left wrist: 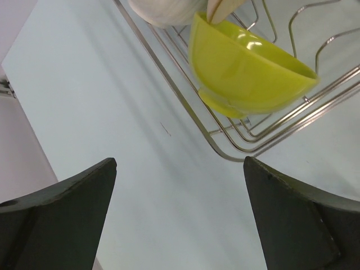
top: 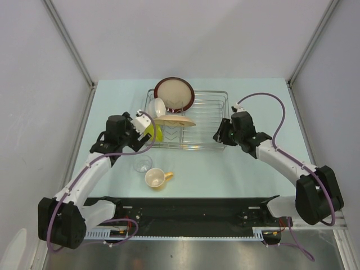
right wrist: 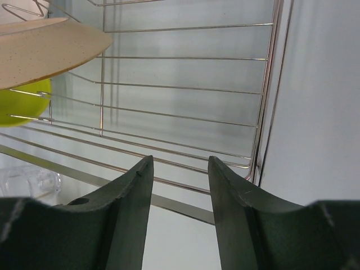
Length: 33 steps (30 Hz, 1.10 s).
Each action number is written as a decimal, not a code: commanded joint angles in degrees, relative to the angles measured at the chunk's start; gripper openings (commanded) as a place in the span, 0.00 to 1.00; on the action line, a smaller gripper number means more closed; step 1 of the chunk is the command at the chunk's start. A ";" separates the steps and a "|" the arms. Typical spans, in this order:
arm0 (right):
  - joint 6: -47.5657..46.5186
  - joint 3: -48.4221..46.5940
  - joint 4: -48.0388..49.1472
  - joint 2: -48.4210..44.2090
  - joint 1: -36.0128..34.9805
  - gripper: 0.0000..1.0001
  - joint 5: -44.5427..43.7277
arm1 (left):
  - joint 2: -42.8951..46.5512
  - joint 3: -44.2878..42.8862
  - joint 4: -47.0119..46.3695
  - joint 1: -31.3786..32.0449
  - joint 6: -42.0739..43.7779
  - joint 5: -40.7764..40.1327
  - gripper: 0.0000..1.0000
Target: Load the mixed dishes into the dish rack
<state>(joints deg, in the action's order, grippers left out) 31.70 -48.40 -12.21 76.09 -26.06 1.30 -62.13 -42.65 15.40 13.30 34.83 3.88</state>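
Note:
The dish rack [top: 208,121] holds the dark-red-rimmed plate [top: 174,93] standing at its back left. The white bowl [top: 159,107] and the cream plate [top: 175,120] sit in front of it. The lime-green bowl [top: 153,134] leans on its side in the front left corner of the rack [left wrist: 225,151]. My left gripper [top: 145,125] hovers open just left of that green bowl [left wrist: 247,73], empty [left wrist: 180,161]. My right gripper [top: 220,136] is at the rack's front right corner, its jaws part open around nothing [right wrist: 180,159]. The clear glass [top: 143,163] and the yellow mug [top: 156,178] stand on the table.
The right half of the rack [right wrist: 185,112] has bare wires, with the cream plate [right wrist: 45,48] and green bowl [right wrist: 22,104] at its far left. The glass [right wrist: 28,180] shows below the rack's front rail. White walls enclose the table.

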 commanded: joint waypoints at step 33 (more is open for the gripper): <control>-17.81 -41.40 -20.57 21.00 -52.59 0.57 -15.89 | 12.21 -3.13 18.00 -9.96 -10.48 7.46 1.00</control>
<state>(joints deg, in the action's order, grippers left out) 17.67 -82.48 -30.79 93.12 -76.53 -14.13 -51.22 -44.99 33.04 5.26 27.05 8.25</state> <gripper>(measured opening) 0.577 0.996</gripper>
